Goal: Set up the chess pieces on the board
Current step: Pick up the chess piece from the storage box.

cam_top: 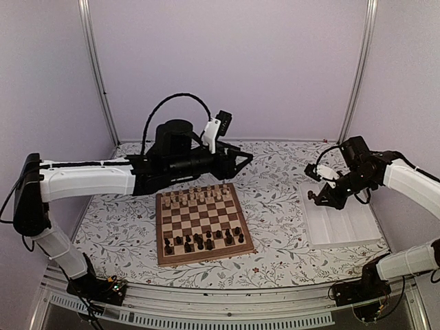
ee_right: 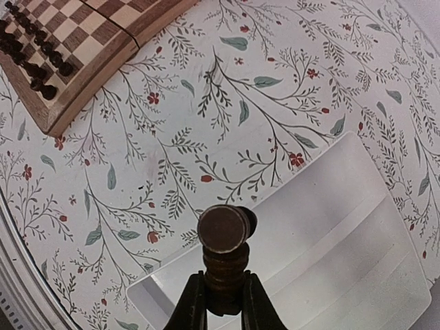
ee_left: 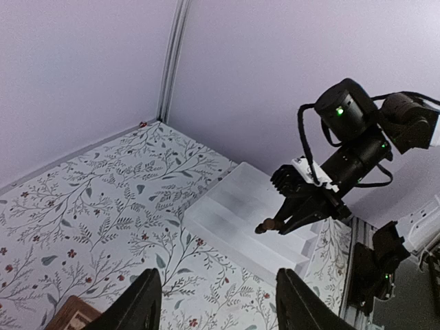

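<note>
The wooden chessboard (cam_top: 202, 223) lies mid-table; several dark chess pieces (cam_top: 203, 240) stand along its near rows and pale pieces on its far rows. My right gripper (cam_top: 322, 198) is shut on a dark brown chess piece (ee_right: 223, 258), held base-outward above the near-left end of the white tray (cam_top: 340, 218). In the left wrist view the same piece (ee_left: 267, 225) sticks out of the right gripper (ee_left: 292, 221) over the tray (ee_left: 227, 220). My left gripper (cam_top: 249, 157) hovers past the board's far right corner, open and empty, its fingers (ee_left: 141, 306) wide apart.
The floral tablecloth (cam_top: 275, 199) covers the table. The white compartment tray (ee_right: 344, 254) looks empty. A corner of the board (ee_right: 75, 62) with dark pieces shows top left in the right wrist view. Lilac walls and metal posts (cam_top: 96, 69) enclose the cell.
</note>
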`<act>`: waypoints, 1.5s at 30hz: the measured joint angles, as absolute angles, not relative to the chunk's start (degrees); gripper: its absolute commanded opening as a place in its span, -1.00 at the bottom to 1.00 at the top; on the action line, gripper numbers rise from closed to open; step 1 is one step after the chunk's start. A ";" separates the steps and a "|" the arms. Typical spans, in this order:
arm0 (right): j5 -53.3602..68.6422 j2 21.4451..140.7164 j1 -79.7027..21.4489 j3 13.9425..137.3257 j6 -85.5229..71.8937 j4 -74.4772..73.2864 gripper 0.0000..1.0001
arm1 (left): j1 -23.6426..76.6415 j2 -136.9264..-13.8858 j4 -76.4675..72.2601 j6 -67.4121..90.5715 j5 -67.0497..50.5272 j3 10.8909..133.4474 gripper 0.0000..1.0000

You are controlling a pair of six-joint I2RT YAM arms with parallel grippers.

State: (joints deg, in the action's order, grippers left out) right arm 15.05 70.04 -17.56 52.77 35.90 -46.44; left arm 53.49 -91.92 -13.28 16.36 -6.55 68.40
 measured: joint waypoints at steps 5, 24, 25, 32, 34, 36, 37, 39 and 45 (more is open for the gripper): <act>21.32 71.22 -17.54 57.84 35.42 -47.75 -0.97 | 57.34 -98.39 -22.13 18.04 -5.67 70.43 0.19; 51.51 73.69 -17.54 69.93 35.18 -51.31 -0.94 | 59.27 -117.60 -53.32 19.11 -16.38 72.88 0.34; 52.10 73.69 -17.54 69.93 35.18 -51.44 -0.94 | 59.27 -118.32 -53.76 19.29 -17.06 73.82 0.32; 54.15 73.69 -17.54 69.93 35.18 -51.90 -0.93 | 59.31 -121.19 -55.86 20.99 -20.97 77.54 -0.09; 54.35 73.69 -17.54 69.93 35.18 -51.99 -0.93 | 59.31 -121.23 -55.92 21.30 -21.63 77.71 -0.25; 54.43 73.69 -17.54 69.93 35.18 -52.12 -0.93 | 59.31 -121.23 -56.10 21.54 -22.06 77.76 -0.44; 54.50 73.69 -17.54 69.93 35.18 -52.12 -0.93 | 59.31 -121.23 -56.12 21.87 -22.11 77.76 -0.53; 54.54 73.69 -17.54 69.93 35.18 -52.14 -0.92 | 59.27 -121.23 -56.05 22.09 -22.35 77.76 -0.67; 53.63 73.69 -17.54 69.87 35.09 -51.83 -0.92 | 58.72 -120.70 -54.70 23.31 -23.46 77.56 -0.85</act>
